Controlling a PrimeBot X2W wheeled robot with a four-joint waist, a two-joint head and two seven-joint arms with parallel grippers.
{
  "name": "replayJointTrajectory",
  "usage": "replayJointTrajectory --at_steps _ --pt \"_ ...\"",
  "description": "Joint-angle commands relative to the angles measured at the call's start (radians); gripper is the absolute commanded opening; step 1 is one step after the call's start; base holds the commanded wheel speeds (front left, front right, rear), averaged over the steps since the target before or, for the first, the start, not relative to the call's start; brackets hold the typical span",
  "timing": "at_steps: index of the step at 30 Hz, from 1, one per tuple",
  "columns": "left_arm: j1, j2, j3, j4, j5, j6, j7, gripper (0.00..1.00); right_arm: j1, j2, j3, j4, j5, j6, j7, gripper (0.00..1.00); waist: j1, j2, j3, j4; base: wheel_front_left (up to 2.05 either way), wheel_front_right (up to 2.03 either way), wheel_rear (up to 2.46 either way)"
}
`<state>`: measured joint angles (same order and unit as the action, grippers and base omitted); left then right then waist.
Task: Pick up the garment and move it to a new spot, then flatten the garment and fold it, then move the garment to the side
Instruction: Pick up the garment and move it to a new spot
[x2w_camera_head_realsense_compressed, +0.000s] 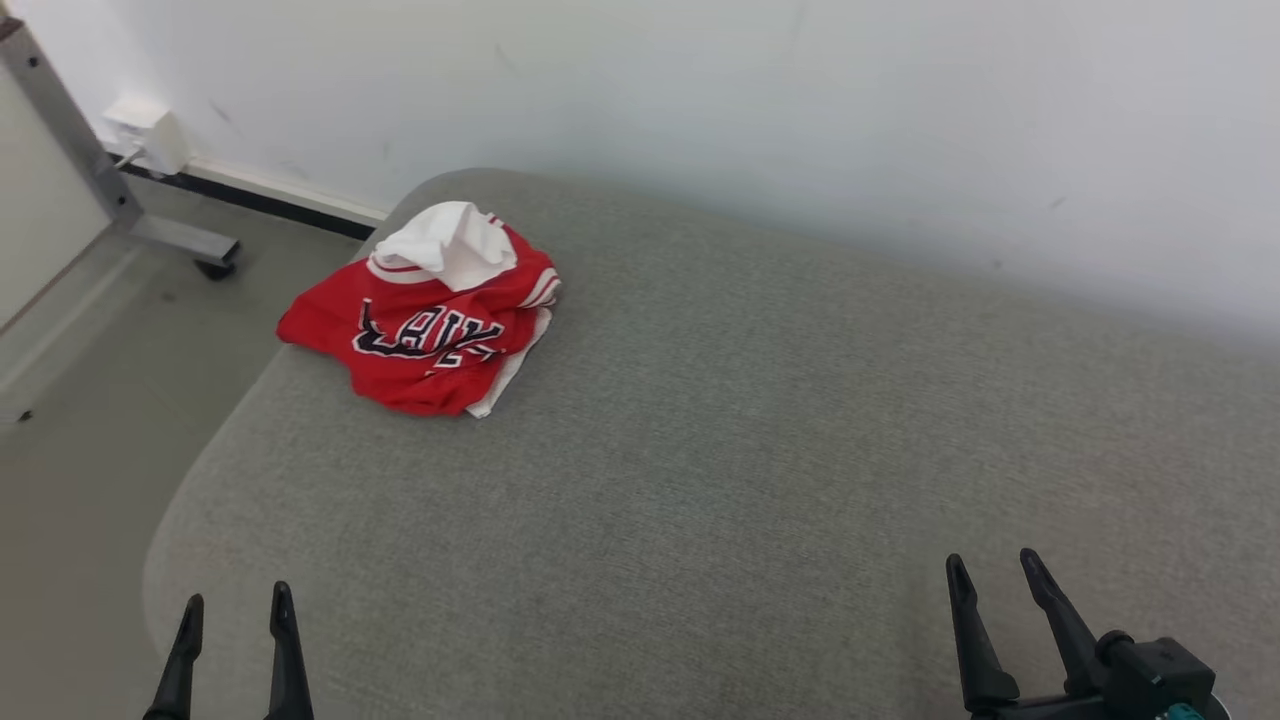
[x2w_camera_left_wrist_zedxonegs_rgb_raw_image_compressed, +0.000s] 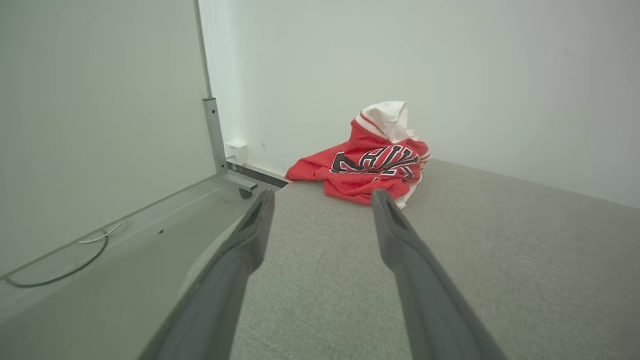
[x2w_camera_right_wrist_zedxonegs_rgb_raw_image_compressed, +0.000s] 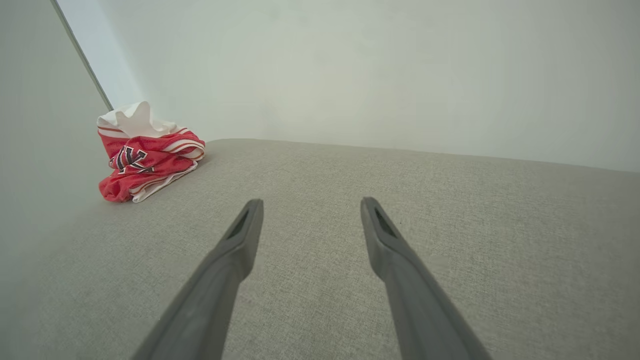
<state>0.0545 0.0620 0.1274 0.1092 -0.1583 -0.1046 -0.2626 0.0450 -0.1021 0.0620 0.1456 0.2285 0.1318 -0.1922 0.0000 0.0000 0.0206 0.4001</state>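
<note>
Grey fabric pad (x2w_camera_head_realsense_compressed: 750, 450) w/ crumpled red jersey (x2w_camera_head_realsense_compressed: 420, 330), far-left corner.

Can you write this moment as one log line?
jersey: crumpled, far left on cushion | left gripper: open, empty | right gripper: open, empty

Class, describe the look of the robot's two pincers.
Left pincer: two long, slim dark fingers tapering to pointed tips, each with a slot near the tip. Right pincer: the same, on a chunky black housing showing a teal patch.
</note>
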Motion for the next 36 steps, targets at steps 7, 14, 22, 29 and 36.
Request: replayJointTrajectory --at_steps 7,14,22,29,36 --pt "0.024 0.005 0.028 -0.008 -0.008 0.004 -0.003 1.0 -0.005 0.006 0.008 0.009 0.001 -0.003 0.002 1.0 0.0 0.0 -0.003 0.106 0.0 0.0 0.0" --pt "0.027 0.002 0.04 -0.013 -0.009 0.007 -0.003 1.0 -0.02 0.001 0.017 0.019 0.006 -0.003 0.003 1.0 0.0 0.0 -0.007 0.104 0.0 0.0 0.0" --pt "0.017 -0.002 0.04 -0.002 -0.013 0.009 -0.003 1.0 -0.02 0.002 0.013 0.025 0.008 -0.003 -0.004 1.0 0.0 0.0 -0.012 0.092 0.0 0.0 0.0" --pt "-0.078 0.004 0.037 0.017 -0.041 0.001 -0.003 1.0 -0.025 -0.01 -0.002 0.01 0.0 -0.003 0.004 1.0 0.0 0.0 0.017 0.071 0.0 0.0 0.0" --pt "-0.265 0.04 0.029 0.081 -0.071 -0.007 0.001 1.0 -0.059 -0.038 -0.013 -0.03 -0.014 -0.003 0.027 1.0 0.0 0.0 0.095 0.008 0.0 0.0 0.0"
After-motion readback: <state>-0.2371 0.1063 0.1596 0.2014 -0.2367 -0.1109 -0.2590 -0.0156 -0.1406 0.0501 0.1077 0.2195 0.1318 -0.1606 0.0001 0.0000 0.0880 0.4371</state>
